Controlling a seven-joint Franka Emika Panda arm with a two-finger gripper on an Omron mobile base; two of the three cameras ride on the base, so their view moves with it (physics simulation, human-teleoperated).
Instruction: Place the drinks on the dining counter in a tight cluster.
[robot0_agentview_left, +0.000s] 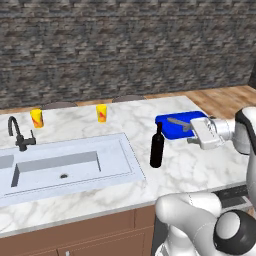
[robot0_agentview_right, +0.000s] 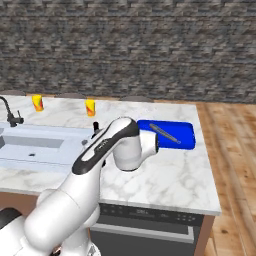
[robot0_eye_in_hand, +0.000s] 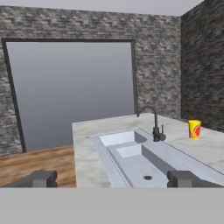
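Gripper (robot0_eye_in_hand: 111, 179) spread wide, holding nothing

Black wine bottle (robot0_agentview_left: 157, 146) stands on the counter (robot0_agentview_left: 200, 165) beside the sink (robot0_agentview_left: 70, 167); no label readable.

White marble dining counter (robot0_agentview_left: 125, 122) — sink (robot0_agentview_left: 65, 167) inset left, black wine bottle (robot0_agentview_left: 157, 147) beside it, blue board (robot0_agentview_left: 177, 124) right, two yellow cups (robot0_agentview_left: 101, 113) far.

Your white arm covers most of the tall black wine bottle (robot0_agentview_right: 96, 126) in the right base view, sink basin (robot0_agentview_left: 6, 165) cut by the left edge, grey utensil (robot0_agentview_left: 179, 123) on the blue board (robot0_agentview_left: 172, 131) too small to identify, tool (robot0_agentview_left: 194, 133) fingers hidden behind its white body.
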